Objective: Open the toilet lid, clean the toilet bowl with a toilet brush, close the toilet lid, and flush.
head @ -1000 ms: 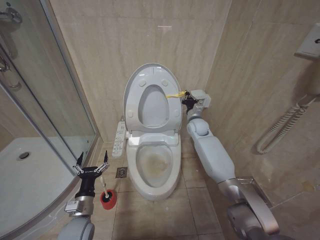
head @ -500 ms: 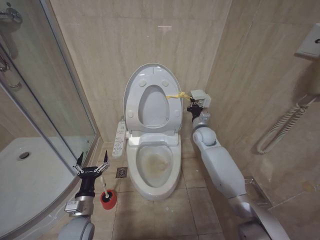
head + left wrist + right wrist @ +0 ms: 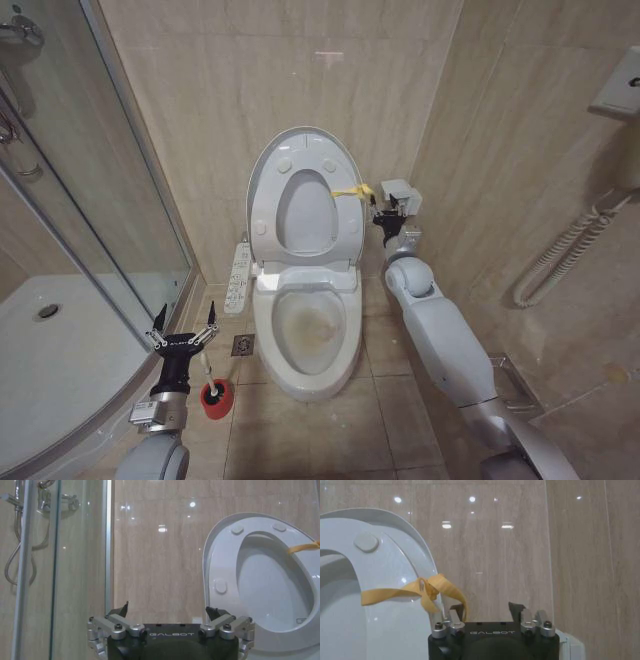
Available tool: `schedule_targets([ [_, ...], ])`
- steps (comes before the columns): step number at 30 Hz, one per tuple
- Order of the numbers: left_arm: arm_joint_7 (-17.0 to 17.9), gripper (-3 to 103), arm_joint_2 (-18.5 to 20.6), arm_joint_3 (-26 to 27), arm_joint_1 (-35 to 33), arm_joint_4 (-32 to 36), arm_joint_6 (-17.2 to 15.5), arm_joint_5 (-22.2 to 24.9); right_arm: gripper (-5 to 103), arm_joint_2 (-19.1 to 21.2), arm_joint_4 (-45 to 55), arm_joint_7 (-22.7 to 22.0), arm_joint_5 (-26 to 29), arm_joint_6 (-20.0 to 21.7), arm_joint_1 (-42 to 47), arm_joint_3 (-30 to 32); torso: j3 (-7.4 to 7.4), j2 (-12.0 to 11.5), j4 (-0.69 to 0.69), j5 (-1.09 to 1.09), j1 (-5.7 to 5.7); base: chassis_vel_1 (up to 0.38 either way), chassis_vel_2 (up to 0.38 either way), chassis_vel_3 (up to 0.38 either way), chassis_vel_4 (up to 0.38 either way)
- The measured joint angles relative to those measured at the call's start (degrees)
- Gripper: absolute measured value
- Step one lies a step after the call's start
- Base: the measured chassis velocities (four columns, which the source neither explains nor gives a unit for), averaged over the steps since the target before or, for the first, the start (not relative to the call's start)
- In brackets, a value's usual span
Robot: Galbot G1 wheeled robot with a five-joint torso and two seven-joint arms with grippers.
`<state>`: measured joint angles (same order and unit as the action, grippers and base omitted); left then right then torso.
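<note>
We observe the large glossy white plastic toilet lid (image 3: pixel 262 190) standing upright against the beige marble wall, with the ring-shaped white seat (image 3: pixel 345 215) raised against it. This exposes the white ceramic toilet bowl (image 3: pixel 310 335), whose inside shows yellowish-brown staining, so we judge the opening step complete.

The right gripper (image 3: pixel 383 212) sits just beside the right edge of the raised lid, level with the yellow strap (image 3: pixel 415 592) tied there. We take the strap to be a pull loop that gives the jaws something thin to catch on a smooth cover. In the right wrist view, the jaws stand moderately open with the loose end of the strap hanging next to one finger; the jaws hold nothing.

The left gripper (image 3: pixel 182 333) hovers low on the robot's left, above the floor tiles, jaws spread wide and empty. Directly below it stands the toilet brush (image 3: pixel 205 372), a slim white stick handle in a small round red cup-shaped holder (image 3: pixel 216 398). We judge this position to be staging for the brush pick.

The long white button panel (image 3: pixel 238 280) hangs beside the bowl, untouched
</note>
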<state>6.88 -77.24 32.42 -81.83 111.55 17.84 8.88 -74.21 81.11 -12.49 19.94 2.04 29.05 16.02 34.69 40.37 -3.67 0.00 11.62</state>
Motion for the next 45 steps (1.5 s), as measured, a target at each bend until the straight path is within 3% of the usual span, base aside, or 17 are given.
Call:
schedule_targets([
  [2,0.0,100,0.0,0.0,0.0,0.0,0.0,0.0,45,0.21,0.36,-0.04,0.12,0.08,0.18,0.03,0.0,0.0,0.01,0.0,0.0,0.0,0.0,0.0,0.0],
  [3,0.0,100,0.0,0.0,0.0,0.0,0.0,0.0,73,0.56,0.92,-0.09,0.35,0.22,0.44,0.14,0.0,0.0,0.0,0.0,0.0,0.0,0.0,0.0,0.0],
  [9,0.0,100,0.0,0.0,0.0,0.0,0.0,0.0,73,1.78,2.85,-0.25,0.99,0.76,1.36,0.5,0.0,0.0,0.0,0.0,0.0,0.0,0.0,0.0,0.0],
  [10,0.0,100,0.0,0.0,0.0,0.0,0.0,0.0,97,2.12,3.41,-0.26,1.13,0.9,1.82,0.56,0.0,0.0,0.0,0.0,0.0,0.0,0.0,0.0,0.0],
  [31,0.0,100,0.0,0.0,0.0,0.0,0.0,0.0,100,2.82,15.68,-0.35,4.26,2.77,11.45,-0.98,0.0,0.0,0.02,-0.01,0.0,0.0,0.0,0.0,0.0],
  [45,0.01,100,0.0,0.01,0.0,0.0,0.0,0.0,100,0.09,25.9,0.74,-0.5,-0.16,31.56,9.2,0.0,0.0,0.0,-0.01,0.0,0.0,0.0,0.0,0.0],
])
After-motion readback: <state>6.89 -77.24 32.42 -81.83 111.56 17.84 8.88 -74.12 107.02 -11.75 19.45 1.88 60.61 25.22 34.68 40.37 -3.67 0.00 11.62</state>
